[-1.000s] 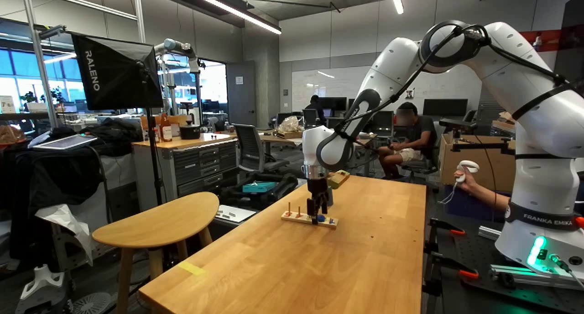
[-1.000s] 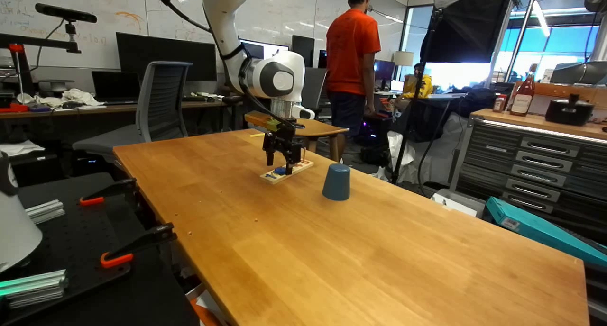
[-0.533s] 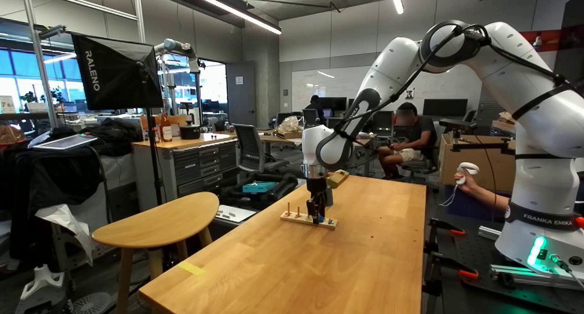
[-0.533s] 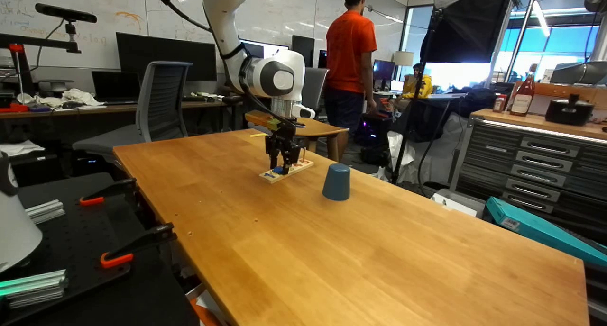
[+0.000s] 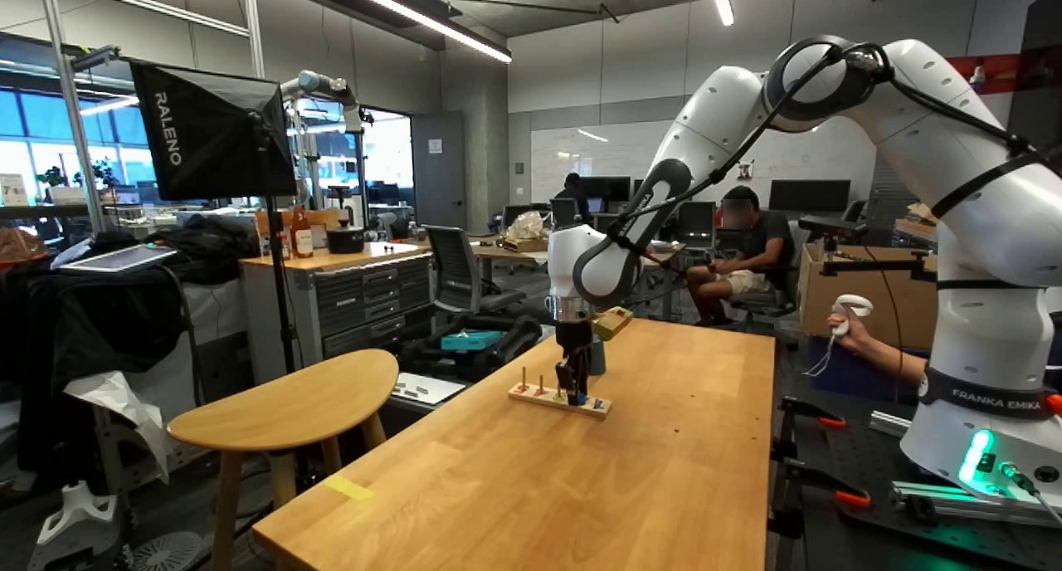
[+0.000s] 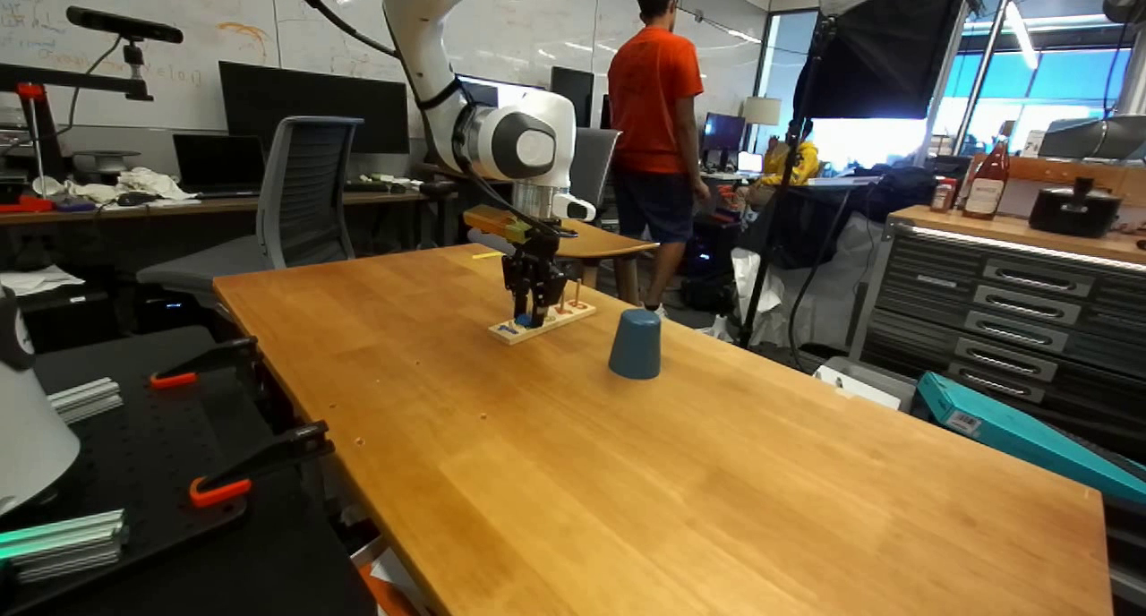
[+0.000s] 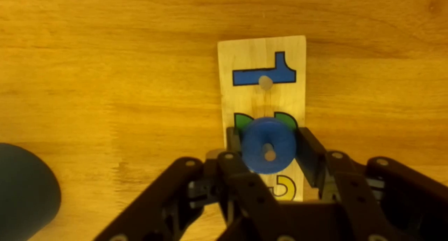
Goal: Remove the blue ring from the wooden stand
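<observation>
Gripper [image 7: 269, 140] points down over the wooden stand [image 7: 229, 97] w/ the blue ring [image 7: 253, 158] pinched btwn its 2 fingers [image 7: 309, 157], 1 per side, both seemingly touching the ring's edge in wrist view; ring is round a peg [image 7: 270, 155] of the stand, peg tip showing in the hole; can't tell if ring sits flush on the wood or a bit above; past the ring, stand's end shows blue numeral 1 [image 7: 250, 77] w/ an end peg [image 7: 265, 82] at its edge; green figure [image 7: 242, 121] mostly hidden under ring; yellow figure [image 7: 290, 188] on the opp. side, only partly in view; in an exterior view 2 tall pegs [image 5: 524, 376] stand upright toward stand's opp. end; stand lies flat on the light wood table [image 6: 716, 473]; blue-gray cup [image 6: 636, 347] stands narrow end up nr. stand, apart from it; yellow tape strip [image 5: 348, 488] nr. table's corner; white arm [image 5: 709, 127] arches over table; half-round side table [image 5: 290, 397] close by; in bg, person in orange T-shirt [image 6: 658, 106] stands, person in dark gray T-shirt [image 5: 763, 241] sits; drawer cabinet [image 6: 1012, 307] & black softbox [image 5: 211, 131] there too.
</observation>
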Motion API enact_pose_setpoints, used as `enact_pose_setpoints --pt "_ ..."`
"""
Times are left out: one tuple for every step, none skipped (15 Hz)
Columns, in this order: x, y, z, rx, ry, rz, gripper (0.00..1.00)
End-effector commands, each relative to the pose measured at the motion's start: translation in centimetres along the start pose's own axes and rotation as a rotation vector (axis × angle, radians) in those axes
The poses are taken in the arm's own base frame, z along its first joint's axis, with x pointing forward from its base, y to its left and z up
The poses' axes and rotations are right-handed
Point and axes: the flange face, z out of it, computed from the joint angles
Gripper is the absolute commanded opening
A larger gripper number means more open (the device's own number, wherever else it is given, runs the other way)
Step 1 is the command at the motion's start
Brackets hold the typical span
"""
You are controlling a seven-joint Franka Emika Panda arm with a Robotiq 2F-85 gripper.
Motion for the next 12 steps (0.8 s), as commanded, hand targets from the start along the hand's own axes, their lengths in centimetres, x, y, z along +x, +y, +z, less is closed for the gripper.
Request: enact_pose_setpoints --pt "0.3 -0.5 0.2 0.029 0.000 -0.016 0.18" --pt "0.4 -0.5 -0.3 0.026 0.006 -0.017 0.18" --pt "0.4 -0.3 -0.7 0.027 0.007 -0.018 0.18" --pt "0.4 0.1 -1.4 0.018 0.012 -0.017 0.18" --pt "0.4 0.4 -1.8 0.015 0.015 -0.016 0.18" --pt "0.4 0.8 -2.3 0.009 0.021 -0.011 0.18" --pt "0.4 1.3 -2.8 0.007 0.024 -0.005 0.18" --pt "0.4 1.9 -3.3 0.006 0.027 0.000 0.18" --pt "0.4 2.5 -3.8 0.002 0.034 0.009 0.18" --pt "0.4 3.3 -4.3 -0.001 0.039 0.019 0.18" --pt "0.3 4.3 -4.6 -0.005 0.042 0.033 0.18" --pt "0.2 5.2 -4.7 -0.005 0.041 0.048 0.18"
